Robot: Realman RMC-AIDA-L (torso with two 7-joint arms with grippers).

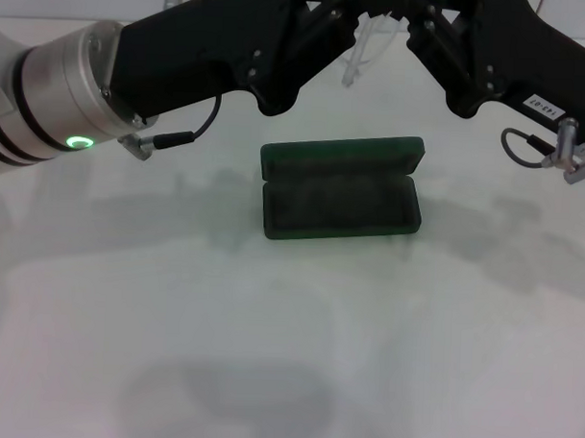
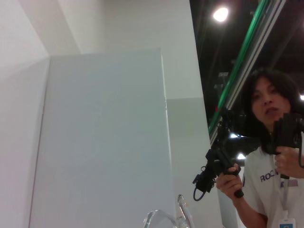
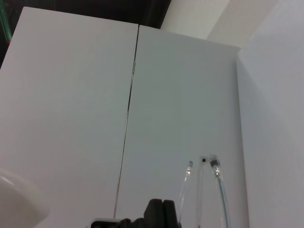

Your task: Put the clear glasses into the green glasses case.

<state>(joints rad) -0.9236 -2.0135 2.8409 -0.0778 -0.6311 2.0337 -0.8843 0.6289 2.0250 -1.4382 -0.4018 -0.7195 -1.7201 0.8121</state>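
Jaws of left gripper [image 1: 324, 13] and right gripper [image 1: 424, 17]: both at top edge of head view, tips cut off there, so cannot tell whether left is spread or closed, but right nearly closed. Both arms raised, meeting above far side of counter [image 1: 288, 353]. Clear glasses [image 1: 361, 48] up between the two grippers, thin arms hanging down, above and behind case. Green glasses case [image 1: 341, 197] open on counter, lid tilted back, dark lining showing, nothing inside. Person [image 2: 268, 156] with handheld controllers in left wrist view.
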